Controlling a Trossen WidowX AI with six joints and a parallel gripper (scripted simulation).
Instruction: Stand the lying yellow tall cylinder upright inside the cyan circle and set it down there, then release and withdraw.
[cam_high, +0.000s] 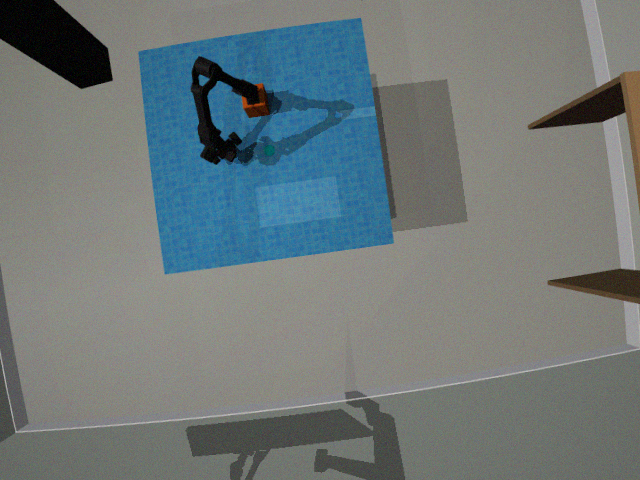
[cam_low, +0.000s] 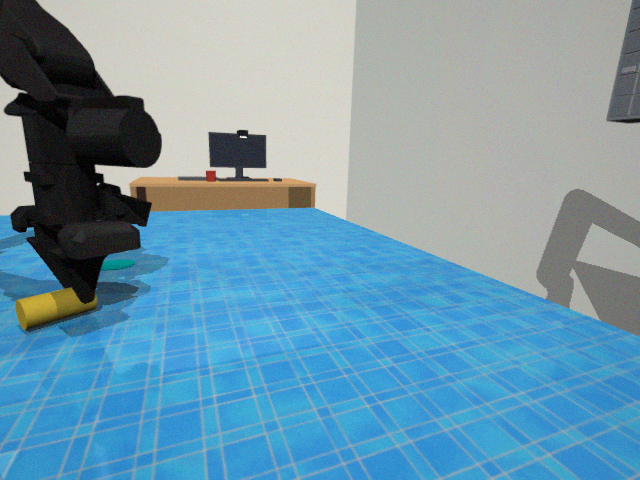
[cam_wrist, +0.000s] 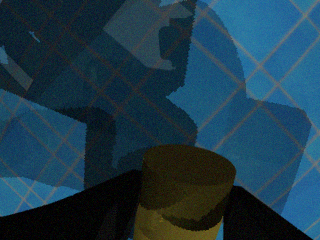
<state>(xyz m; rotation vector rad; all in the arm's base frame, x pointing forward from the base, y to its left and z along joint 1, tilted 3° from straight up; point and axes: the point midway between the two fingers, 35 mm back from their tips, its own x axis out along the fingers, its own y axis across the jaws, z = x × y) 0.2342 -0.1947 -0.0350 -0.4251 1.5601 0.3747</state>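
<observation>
Pinching the far end of the yellow tall cylinder (cam_low: 54, 307) between its dark fingers, the gripper (cam_low: 81, 291) points steeply down onto the blue checked table (cam_low: 336, 330) where the cylinder lies flat (the cyan circle (cam_low: 117, 264) sits just behind, uncovered).
</observation>
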